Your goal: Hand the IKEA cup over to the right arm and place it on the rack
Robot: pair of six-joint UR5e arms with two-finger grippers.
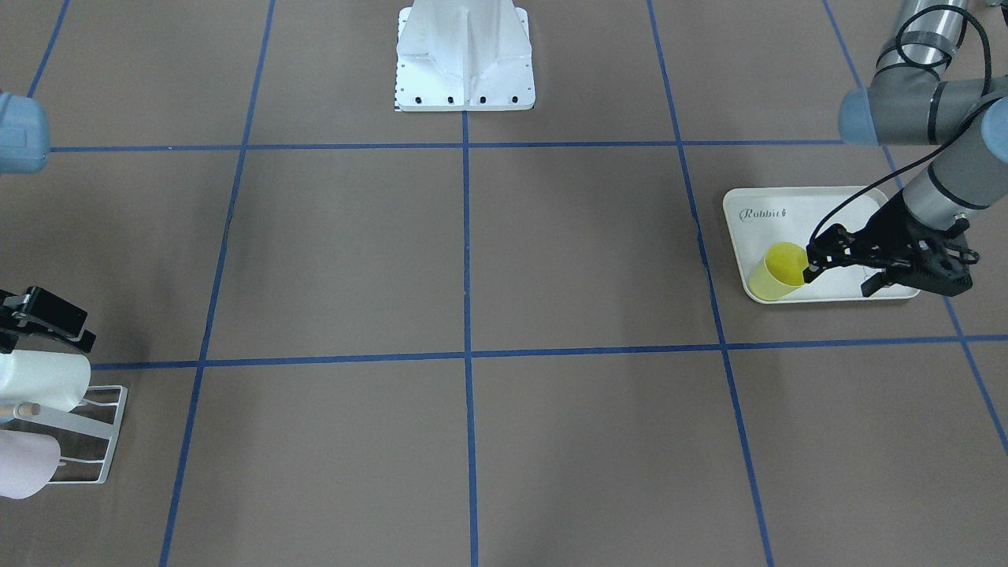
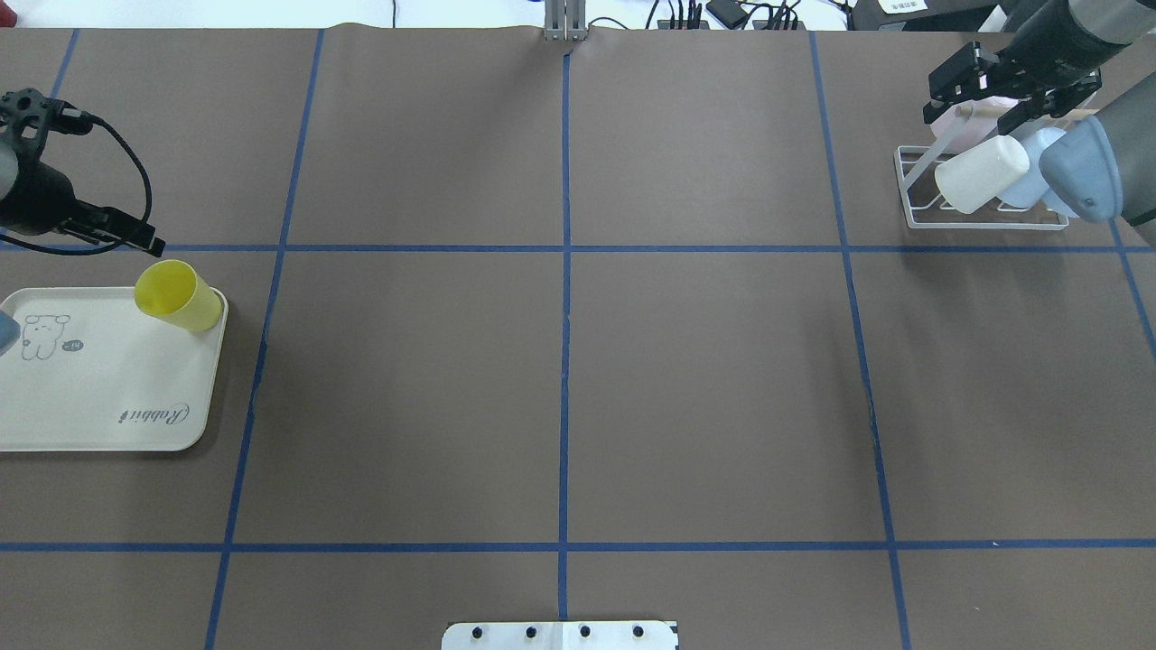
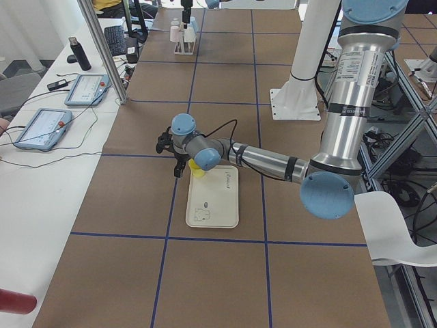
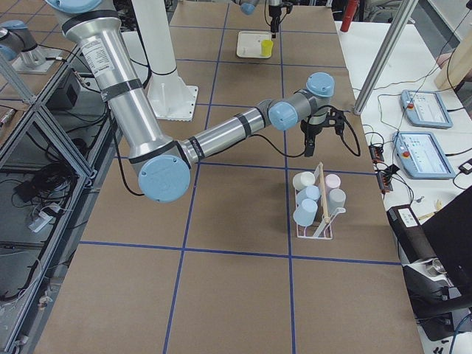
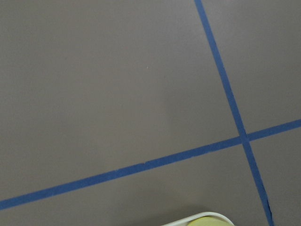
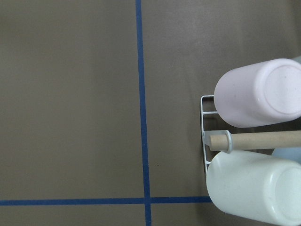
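The IKEA cup [image 1: 776, 276] is yellow and stands upright, mouth up, on a corner of the cream rabbit-print tray [image 1: 787, 209]. My left gripper [image 1: 839, 276] is open right beside the cup, its fingers near the rim and holding nothing. The left wrist view catches only the cup's rim [image 5: 207, 220] at the bottom edge. The white wire rack [image 2: 912, 212] stands at the far right and carries several cups in white, pink and light blue around its wooden dowel [image 6: 263, 140]. My right gripper [image 2: 980, 104] hovers open and empty just beyond the rack.
The brown table [image 2: 560, 379] has a grid of blue tape lines. The robot's white base plate [image 1: 465, 71] sits at the table's near-robot edge. Tablets and cables lie on a side bench [image 3: 61, 109] past the table's far edge.
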